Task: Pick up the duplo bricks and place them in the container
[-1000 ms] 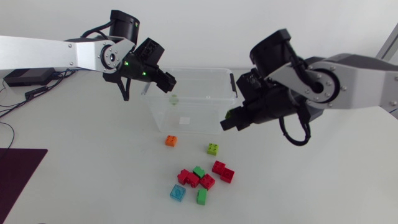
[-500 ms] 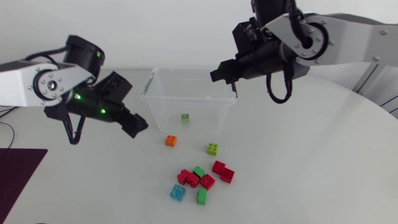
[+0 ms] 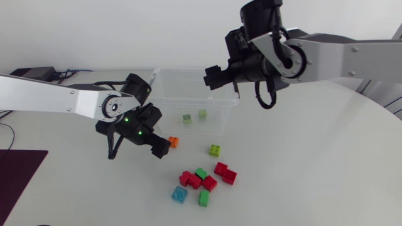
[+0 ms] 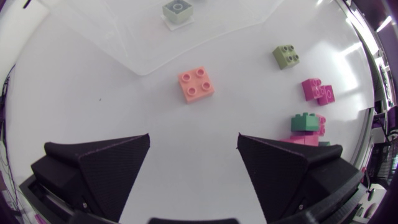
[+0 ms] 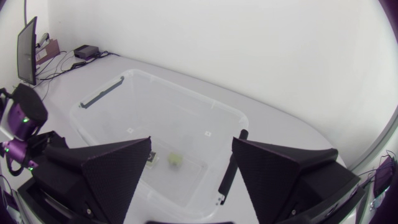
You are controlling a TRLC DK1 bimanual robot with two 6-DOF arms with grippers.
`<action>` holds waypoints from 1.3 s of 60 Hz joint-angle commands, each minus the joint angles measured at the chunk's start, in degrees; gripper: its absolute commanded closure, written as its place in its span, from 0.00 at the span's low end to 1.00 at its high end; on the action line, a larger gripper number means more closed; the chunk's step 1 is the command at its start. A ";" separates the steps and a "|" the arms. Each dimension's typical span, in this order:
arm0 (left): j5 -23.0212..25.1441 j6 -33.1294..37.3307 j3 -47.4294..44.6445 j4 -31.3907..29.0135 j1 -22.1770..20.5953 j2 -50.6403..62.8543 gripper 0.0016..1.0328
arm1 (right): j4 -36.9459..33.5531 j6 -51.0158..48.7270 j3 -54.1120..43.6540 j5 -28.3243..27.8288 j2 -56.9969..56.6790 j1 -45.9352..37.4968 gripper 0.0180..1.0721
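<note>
The clear container [image 3: 188, 99] stands at the table's back middle with two green bricks [image 3: 202, 113] on its floor. My right gripper [image 3: 210, 78] hangs open over its far rim; in the right wrist view two green bricks show in the container [image 5: 186, 93] beneath the empty fingers [image 5: 118, 168]. My left gripper [image 3: 154, 145] is low over the table, open, just left of the orange brick [image 3: 173, 142]. In the left wrist view that orange brick [image 4: 196, 84] lies ahead of the gripper [image 4: 193, 155], clear of both fingers.
A lime brick [image 3: 215, 150] lies alone in front of the container. Nearer the front sits a cluster of red bricks [image 3: 225, 172] and green ones [image 3: 204, 199] with a blue brick [image 3: 179, 194]. A dark mat [image 3: 19, 176] covers the table's front left corner.
My left arm came down from the container to the table beside the orange brick. My right arm swung over the container and opened; a second green brick now lies inside.
</note>
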 commanded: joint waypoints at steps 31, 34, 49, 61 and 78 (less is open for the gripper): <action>-15.48 -14.57 0.57 16.68 -8.92 13.02 0.18 | 9.81 -5.05 -26.53 1.90 -18.14 0.13 0.04; -15.91 -14.74 0.57 16.68 -8.74 13.46 0.21 | 10.25 -5.05 -27.32 1.90 -18.23 0.31 0.04; -15.83 -16.41 -0.66 15.36 -8.04 13.81 0.73 | 7.26 -8.83 -31.62 -2.14 -20.60 1.80 0.05; -13.01 -16.76 -5.59 12.55 -8.22 4.05 0.90 | -2.85 -14.45 -33.73 -20.60 -24.47 -0.13 0.05; -0.62 -6.48 -1.54 -1.42 -3.65 -12.29 0.90 | -9.09 -23.16 -33.38 -30.35 -14.62 -3.21 0.05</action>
